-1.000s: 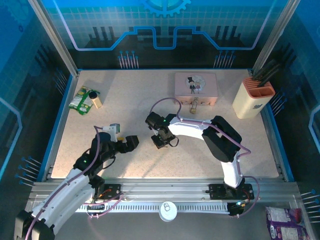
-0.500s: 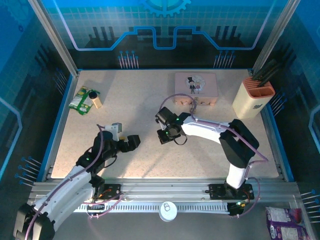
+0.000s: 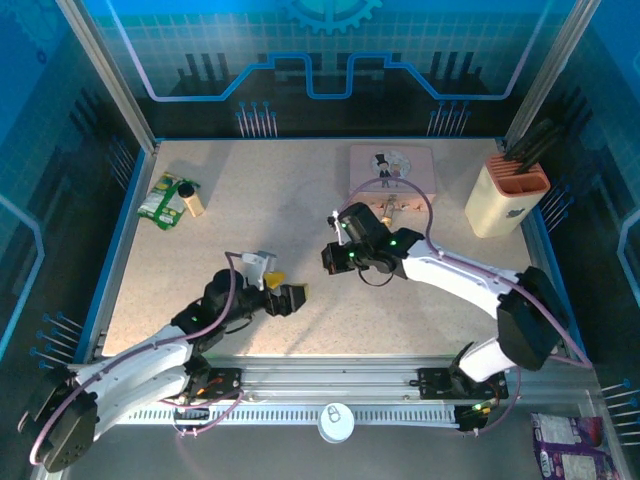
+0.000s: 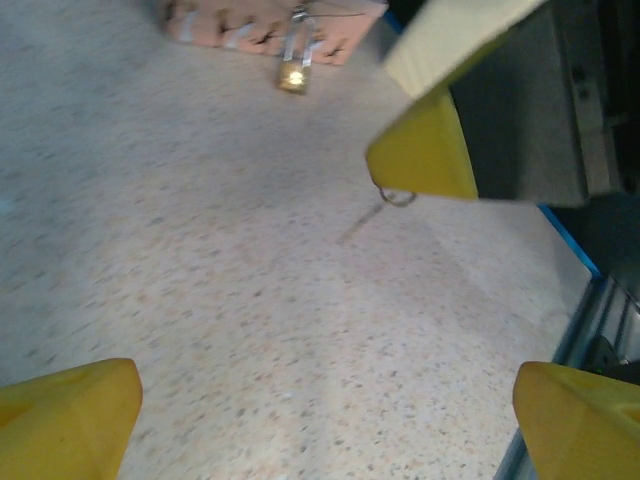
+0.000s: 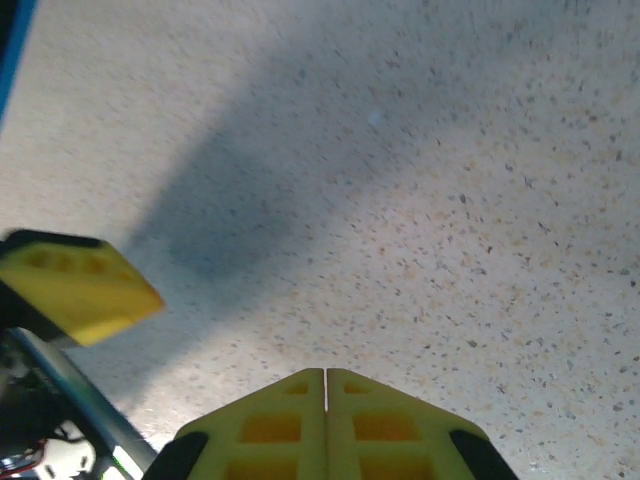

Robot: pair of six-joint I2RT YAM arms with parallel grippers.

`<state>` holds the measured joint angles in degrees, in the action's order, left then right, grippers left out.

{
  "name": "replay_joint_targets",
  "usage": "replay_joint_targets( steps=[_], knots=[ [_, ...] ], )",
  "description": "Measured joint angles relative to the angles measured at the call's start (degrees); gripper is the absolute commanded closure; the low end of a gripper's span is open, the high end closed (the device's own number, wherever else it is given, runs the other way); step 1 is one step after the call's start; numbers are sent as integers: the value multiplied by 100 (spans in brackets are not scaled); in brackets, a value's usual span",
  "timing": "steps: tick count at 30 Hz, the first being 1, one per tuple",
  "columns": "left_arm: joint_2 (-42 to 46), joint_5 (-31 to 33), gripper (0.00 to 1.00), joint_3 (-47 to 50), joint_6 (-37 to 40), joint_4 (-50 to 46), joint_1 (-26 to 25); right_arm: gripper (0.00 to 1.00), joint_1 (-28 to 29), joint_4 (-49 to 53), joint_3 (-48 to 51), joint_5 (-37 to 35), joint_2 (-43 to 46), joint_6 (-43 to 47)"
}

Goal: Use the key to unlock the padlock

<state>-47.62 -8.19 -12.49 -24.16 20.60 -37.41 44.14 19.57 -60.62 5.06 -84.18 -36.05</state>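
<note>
Right jaws shut, apparently pinching the key [image 4: 397,197], facing wide-open, empty left jaws mid-surface [image 3: 270,215], probably for a handover; padlock [image 4: 293,75] untouched at far tin [image 3: 392,170].

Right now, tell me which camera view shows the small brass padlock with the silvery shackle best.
The left wrist view: the padlock is unobstructed, brass body and shackle both distinct, against the pink rectangular tin. The top external view shows it as a tiny glint before that tin, close to the right arm.

Overhead; low wrist views (padlock [image 3: 386,210] [image 4: 293,75] shared)
</note>
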Motion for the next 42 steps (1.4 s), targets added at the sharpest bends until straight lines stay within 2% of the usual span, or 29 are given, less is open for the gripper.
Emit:
replay_joint_targets(
  steps=[3, 10, 15, 19, 27, 42],
  knots=[
    [-398, -4, 7, 0, 326, 592, -168, 100, -9, -76, 46, 31, 400, -87],
    [-1213, -81, 25, -17, 1029, 1976, -221, 100, -31, -105, 247, 149, 1141, -299],
    [-1648, -540, 27, -70, 1563, 2800, -219, 100, -28, -101, 433, 146, 1521, -433],
    [-1853, -955, 35, -74, 1899, 3386, -221, 100, -15, -111, 531, 146, 1733, -520],
    [-2050, -1338, 51, -232, 2199, 3917, -221, 100, 146, -131, 697, 144, 2046, -660],
    [-2398, -1709, 62, -557, 2243, 4186, -221, 100, 400, -125, 732, 92, 2236, -748]
  ],
)
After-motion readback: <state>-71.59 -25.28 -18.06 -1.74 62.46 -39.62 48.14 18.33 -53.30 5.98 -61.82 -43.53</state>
